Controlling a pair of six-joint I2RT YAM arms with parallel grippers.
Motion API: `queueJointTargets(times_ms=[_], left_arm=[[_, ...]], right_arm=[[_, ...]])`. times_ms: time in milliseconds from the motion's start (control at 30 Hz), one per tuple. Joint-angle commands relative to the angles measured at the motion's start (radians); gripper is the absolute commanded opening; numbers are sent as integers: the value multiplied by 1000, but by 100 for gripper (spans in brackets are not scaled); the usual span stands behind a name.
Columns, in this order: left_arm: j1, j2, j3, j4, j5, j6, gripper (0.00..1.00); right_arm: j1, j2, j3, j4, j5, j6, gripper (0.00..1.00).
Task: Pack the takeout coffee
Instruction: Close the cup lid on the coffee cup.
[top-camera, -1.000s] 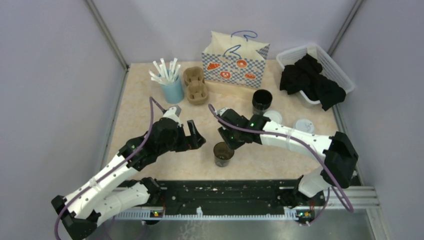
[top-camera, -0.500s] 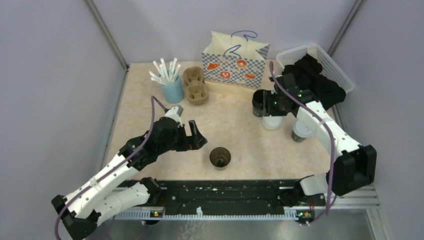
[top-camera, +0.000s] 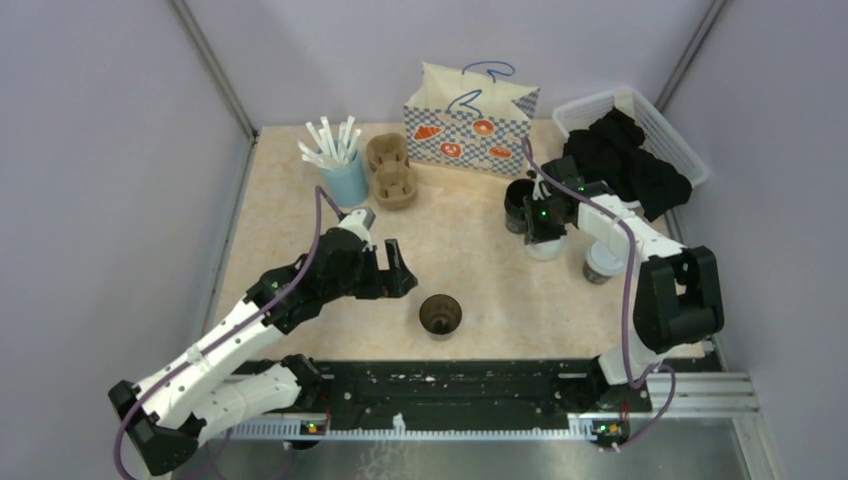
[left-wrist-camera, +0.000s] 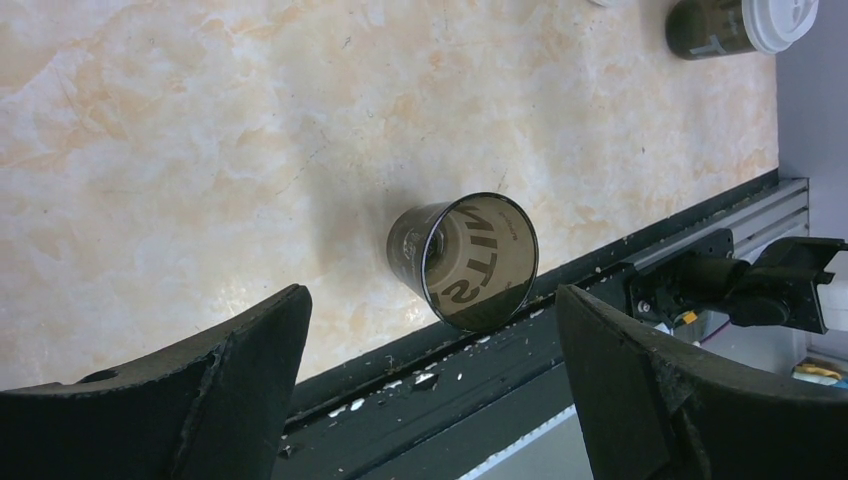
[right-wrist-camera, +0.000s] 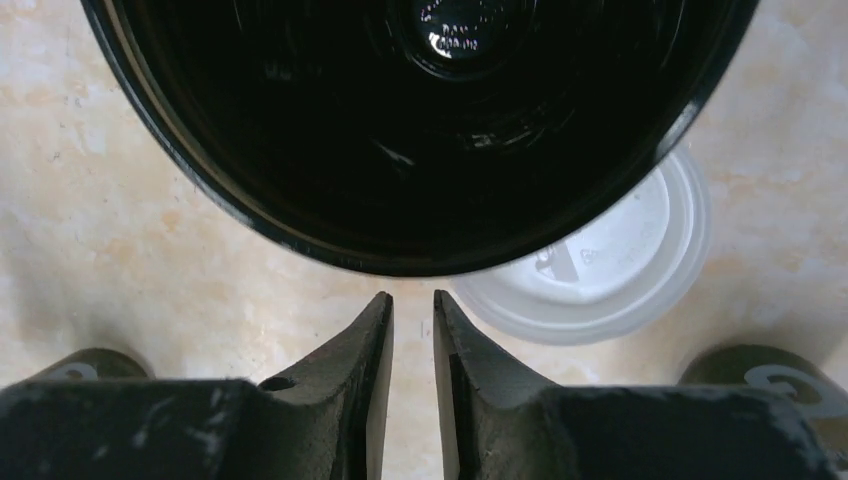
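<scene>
Marbled beige table, set with cups, a lid and packing goods.
An open black cup stood mouth up on the table just ahead of the left pincer, towards the near edge. Well beyond that pincer, at the back, a light-blue cup of straws stood just beside a brown pulp carrier. A second open black cup stood right at the tips of the right pincer, with a white lid lying flat just beside it and a lidded cup further out on that side. Beyond this pincer stood a patterned paper bag and, in the far right corner, a white basket.
</scene>
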Motion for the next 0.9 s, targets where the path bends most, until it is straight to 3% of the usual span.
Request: queueJointTargets(times_ms=[0,867], left_arm=[[8,17,43,40,16,35,99],[62,38,45,58,83,88,99]], right_arm=[[-5,23,3,81,-10,-13,21],[-7,80,33,83,70,-14,21]])
